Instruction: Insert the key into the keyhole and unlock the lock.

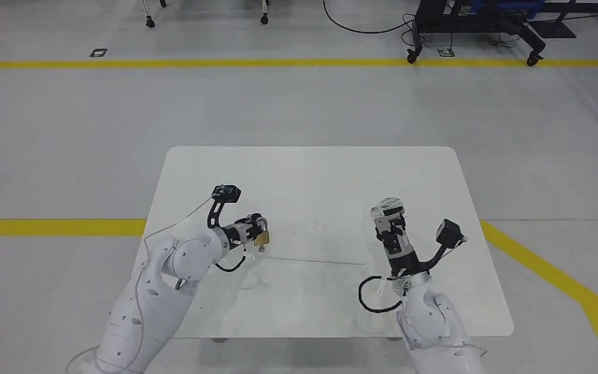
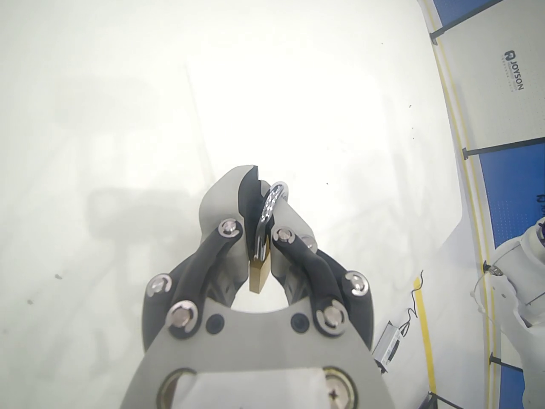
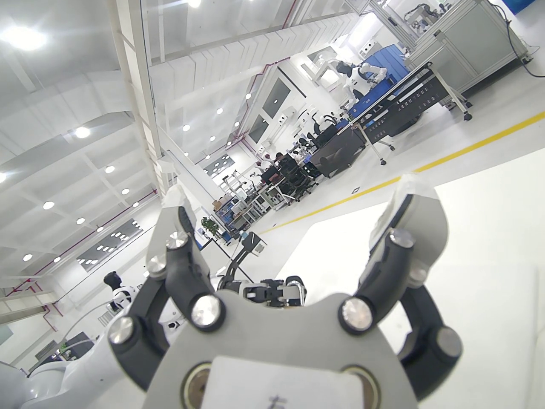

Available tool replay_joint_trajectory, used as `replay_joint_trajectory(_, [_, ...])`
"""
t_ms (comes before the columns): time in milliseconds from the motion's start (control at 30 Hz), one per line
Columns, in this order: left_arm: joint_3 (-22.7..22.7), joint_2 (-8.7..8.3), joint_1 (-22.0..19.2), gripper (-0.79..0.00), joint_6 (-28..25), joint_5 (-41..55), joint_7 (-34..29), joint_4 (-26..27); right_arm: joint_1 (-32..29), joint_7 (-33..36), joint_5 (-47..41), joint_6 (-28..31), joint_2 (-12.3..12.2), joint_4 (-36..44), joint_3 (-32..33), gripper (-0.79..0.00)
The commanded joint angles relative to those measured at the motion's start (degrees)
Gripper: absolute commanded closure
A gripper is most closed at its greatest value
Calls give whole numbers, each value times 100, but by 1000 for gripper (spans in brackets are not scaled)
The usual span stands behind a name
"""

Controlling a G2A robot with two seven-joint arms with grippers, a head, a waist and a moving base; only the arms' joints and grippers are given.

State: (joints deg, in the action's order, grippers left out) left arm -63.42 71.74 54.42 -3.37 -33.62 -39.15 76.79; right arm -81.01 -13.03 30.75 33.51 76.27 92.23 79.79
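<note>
While my left gripper [image 2: 266, 197] is clamped on the small brass padlock with a silver steel shackle [image 2: 262, 257], I count the holding half of the job as done. The padlock sits between the pads, shackle pointing out past the fingertips and brass body toward the palm, over the white rectangular table [image 1: 318, 178].

From above, the lock is at about 9 o'clock of the table's middle. My right gripper [image 3: 296, 197] is at about 3 o'clock, well apart from it. Its fingers are spread wide with nothing between them, aimed up at the room rather than at the table top.

Judgement: lock secured, key already in it.

Left to do:
- turn the key
- free the shackle

The keyhole face is hidden from me.
</note>
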Motion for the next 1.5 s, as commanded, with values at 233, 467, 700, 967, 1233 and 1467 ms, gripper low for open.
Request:
replay_joint_trajectory(233, [956, 372, -912, 0, 210, 263, 280, -1194, 0, 0, 0, 0, 0, 0, 0, -785])
replay_joint_trajectory(467, [1179, 520, -1200, -126, 199, 303, 497, -1813, 0, 0, 0, 0, 0, 0, 0, -785])
replay_joint_trajectory(700, [955, 503, -1173, -785, 124, 427, 680, -1941, 0, 0, 0, 0, 0, 0, 0, -785])
replay_joint_trajectory(967, [42, 233, -538, -785, -344, 852, 539, -1085, 0, 0, 0, 0, 0, 0, 0, -785])
replay_joint_trajectory(1233, [-1416, -167, 875, -785, -639, 62, 1211, 981, 0, 0, 0, 0, 0, 0, 0, -785])
replay_joint_trajectory(1467, [-1824, -273, 1661, -785, -1153, -1540, 3107, 1321, 0, 0, 0, 0, 0, 0, 0, -785])
